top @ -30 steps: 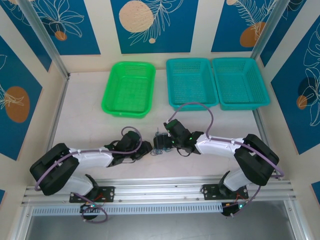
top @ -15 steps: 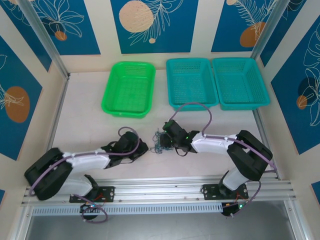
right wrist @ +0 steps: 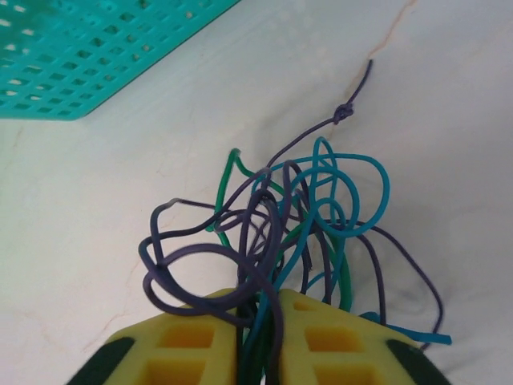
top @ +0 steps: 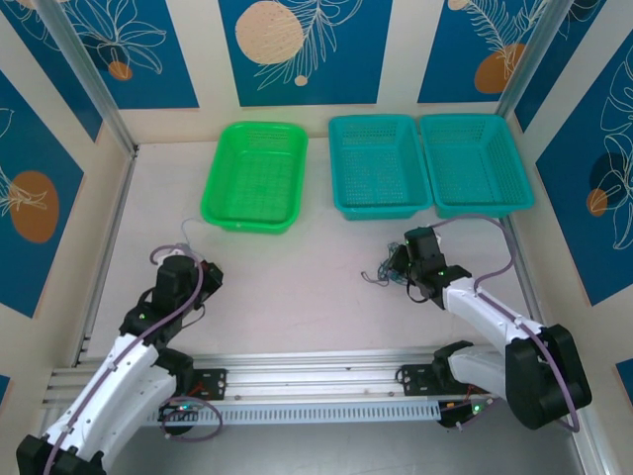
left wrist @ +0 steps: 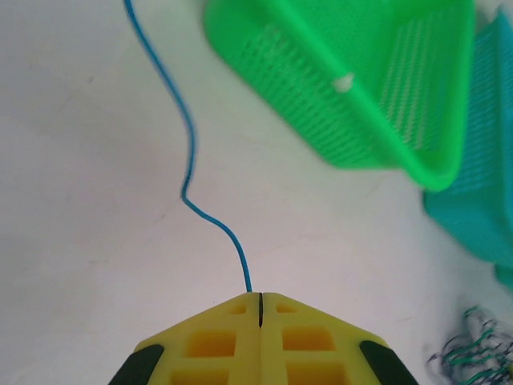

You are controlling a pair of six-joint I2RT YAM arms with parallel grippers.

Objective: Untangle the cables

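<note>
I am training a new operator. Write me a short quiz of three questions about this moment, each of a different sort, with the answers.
1. True or false: the left gripper is shut on a single blue cable.
2. What holds the tangle of cables? A. the right gripper. B. the left gripper. C. nothing, it lies free.
3. Fill in: ___ baskets stand at the far side of the table.

Key: 1 true; 2 A; 3 three.

Cropped, blurred, buried.
Lost past the top edge: blue cable (left wrist: 189, 160). Blurred and cropped: green basket (left wrist: 353, 88). Buried inside the right gripper (right wrist: 272, 309): lower ends of the cable tangle (right wrist: 296, 216).
</note>
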